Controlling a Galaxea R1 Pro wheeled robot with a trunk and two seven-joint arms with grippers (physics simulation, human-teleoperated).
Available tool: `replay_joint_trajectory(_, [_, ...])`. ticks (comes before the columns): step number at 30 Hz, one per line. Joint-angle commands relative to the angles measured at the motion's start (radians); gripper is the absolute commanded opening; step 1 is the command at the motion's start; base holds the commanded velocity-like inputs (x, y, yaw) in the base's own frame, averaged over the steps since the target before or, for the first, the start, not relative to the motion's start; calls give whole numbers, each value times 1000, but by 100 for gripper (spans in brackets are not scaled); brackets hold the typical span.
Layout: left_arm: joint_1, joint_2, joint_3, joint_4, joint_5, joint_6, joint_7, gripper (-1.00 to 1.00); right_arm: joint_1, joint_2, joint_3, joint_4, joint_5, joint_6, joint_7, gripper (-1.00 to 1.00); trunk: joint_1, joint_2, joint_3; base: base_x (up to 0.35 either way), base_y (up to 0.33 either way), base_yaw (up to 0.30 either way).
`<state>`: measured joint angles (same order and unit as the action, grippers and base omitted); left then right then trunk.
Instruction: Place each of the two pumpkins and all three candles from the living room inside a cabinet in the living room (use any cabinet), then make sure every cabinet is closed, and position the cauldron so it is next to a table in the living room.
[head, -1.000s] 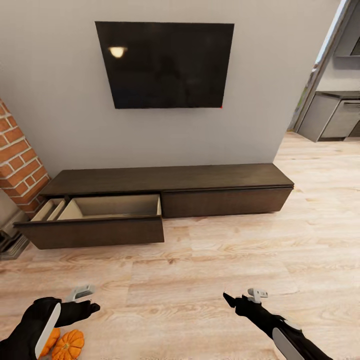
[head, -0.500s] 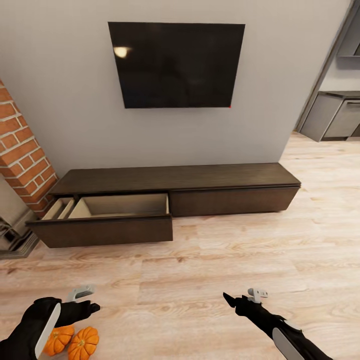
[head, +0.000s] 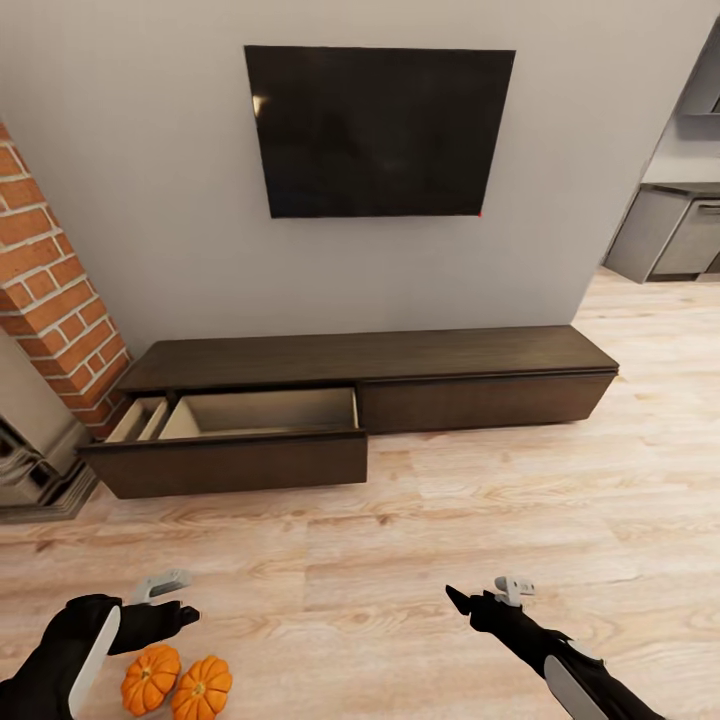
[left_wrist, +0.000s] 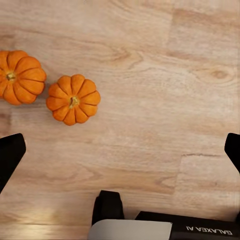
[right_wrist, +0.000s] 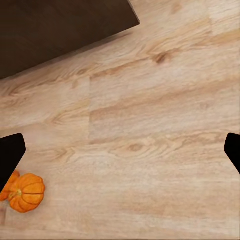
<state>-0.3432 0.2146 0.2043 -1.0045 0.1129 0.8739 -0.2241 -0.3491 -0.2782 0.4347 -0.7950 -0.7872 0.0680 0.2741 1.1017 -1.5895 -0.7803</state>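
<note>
Wood floor (head: 450, 520) runs up to a grey wall with a black TV (head: 380, 130) at 12 o'clock. Under it sits the long brown cabinet (head: 400, 358). Its left drawer (head: 240, 462) is pulled out and looks bare inside. Two pumpkins (head: 177, 683) sit on the floor at 7 o'clock, close together, just under my left gripper (head: 172, 600). My left jaws are spread wide and hold nothing. My right gripper (head: 480, 600) at 5 o'clock is spread wide too, and bare. I think the job has hardly begun: nothing is put away yet. Bricks (head: 50, 290) stand at 9 o'clock. The deep end of the drawer shows above its front.
</note>
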Motion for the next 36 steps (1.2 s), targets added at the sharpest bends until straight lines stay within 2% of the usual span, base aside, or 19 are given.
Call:
replay_joint_trajectory(1, [0, 1, 2, 0, 8, 5, 2, 100, -1, -1, 3, -1, -10, 4, 0, 100, 0, 0, -1, 0, 288, -1])
replay_joint_trajectory(8, [0, -1, 38, 0, 8, 5, 2, 100, -1, -1, 3, -1, -10, 4, 0, 100, 0, 0, -1, 0, 289, 0])
replay_joint_trajectory(24, [0, 2, 44, 24, 9, 4, 2, 100, -1, -1, 3, 0, -10, 3, 0, 100, 0, 0, -1, 0, 295, 0])
replay_joint_trajectory(29, [0, 1, 44, 32, 10, -35, 2, 100, -1, -1, 3, 0, -10, 3, 0, 100, 0, 0, -1, 29, 309, 0])
replay_joint_trajectory(36, [0, 1, 45, 44, 10, -44, 2, 100, -1, 0, 3, 3, -10, 1, -2, 100, 0, 0, -1, 141, 292, 0])
